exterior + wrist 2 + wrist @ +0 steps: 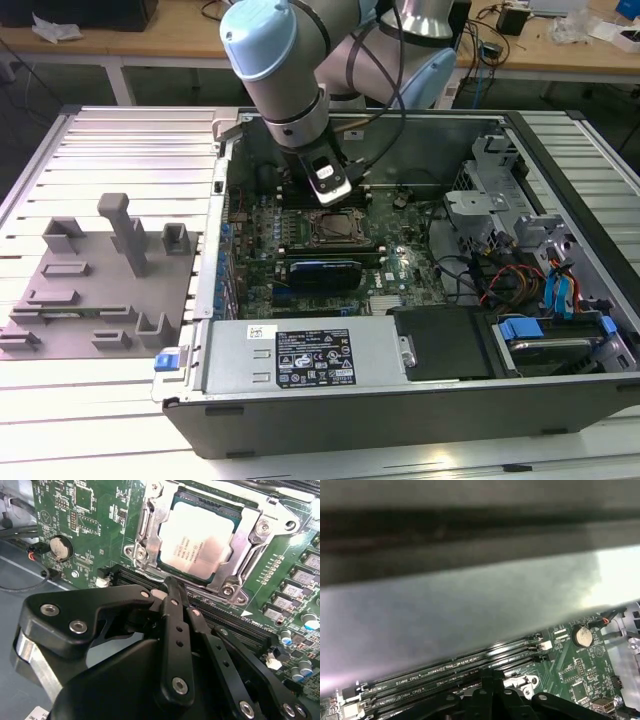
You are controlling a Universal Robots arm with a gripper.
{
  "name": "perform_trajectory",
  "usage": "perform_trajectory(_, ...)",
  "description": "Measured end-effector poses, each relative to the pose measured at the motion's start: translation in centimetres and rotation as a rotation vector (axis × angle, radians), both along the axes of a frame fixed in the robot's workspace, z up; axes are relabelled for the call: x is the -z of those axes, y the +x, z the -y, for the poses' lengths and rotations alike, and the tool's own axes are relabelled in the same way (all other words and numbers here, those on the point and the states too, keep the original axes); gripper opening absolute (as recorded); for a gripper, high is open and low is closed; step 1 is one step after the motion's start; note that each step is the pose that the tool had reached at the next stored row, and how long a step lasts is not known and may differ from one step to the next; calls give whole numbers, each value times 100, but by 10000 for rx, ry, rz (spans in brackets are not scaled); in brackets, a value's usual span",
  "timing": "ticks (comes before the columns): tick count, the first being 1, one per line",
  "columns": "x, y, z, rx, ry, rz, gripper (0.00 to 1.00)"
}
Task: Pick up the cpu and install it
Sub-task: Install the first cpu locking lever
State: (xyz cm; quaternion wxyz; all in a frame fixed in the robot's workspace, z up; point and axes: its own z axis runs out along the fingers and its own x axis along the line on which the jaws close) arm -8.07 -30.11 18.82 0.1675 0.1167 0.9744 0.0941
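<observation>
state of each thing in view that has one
small flat square silvery-grey cpu: seated in its socket, not held
metal socket frame: around the cpu
black pincer: shut, empty, beside the socket
grey computer case: side open
grey plastic tray with posts: outside the case

1. Exterior view: set high, off the arm, looking down at an angle over the whole open grey metal computer case (560, 130). The black gripper (330, 195) sits near frame centre; the green motherboard (400, 275) lies below the tool.
2. Second wrist view: rides close behind the gripper (172, 585), looking past the black fingers (175, 630) down onto the motherboard (80, 525) just ahead of the tool, very near.
3. First wrist view: also close on the tool, facing along the motherboard (570, 675) towards a blurred grey case wall (445, 605) beyond it.
4. Shared: both wrist views catch the round silver coin-cell battery (60, 547) (582, 636) and the black memory slots (235, 625) (470, 665) beside the tool.
</observation>
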Motion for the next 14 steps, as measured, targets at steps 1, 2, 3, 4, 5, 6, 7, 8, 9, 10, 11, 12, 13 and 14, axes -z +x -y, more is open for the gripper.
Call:
perform_trajectory(1,0,6,0,0,1,1,11)
perform_trajectory(2,1,13,0,1,1,2,11)
perform_trajectory(3,1,27,0,1,2,1,11)
perform_trajectory(4,0,36,-1,0,1,1,11)
perform_trajectory(5,0,42,-1,1,1,1,11)
perform_trajectory(6,1,56,0,1,2,1,11)
perform_trajectory(7,1,63,0,1,2,1,11)
perform_trajectory(8,0,69,0,1,1,0,11)
perform_trajectory(9,0,78,0,0,0,-1,11)
perform_trajectory(10,1,84,0,0,1,1,11)
perform_trajectory(11,8,91,-2,0,9,17,11)
perform_trajectory(12,8,94,-2,-2,6,8,11)
perform_trajectory(13,7,95,-1,0,2,4,11)
perform_trajectory(14,7,95,-1,1,-1,4,11)
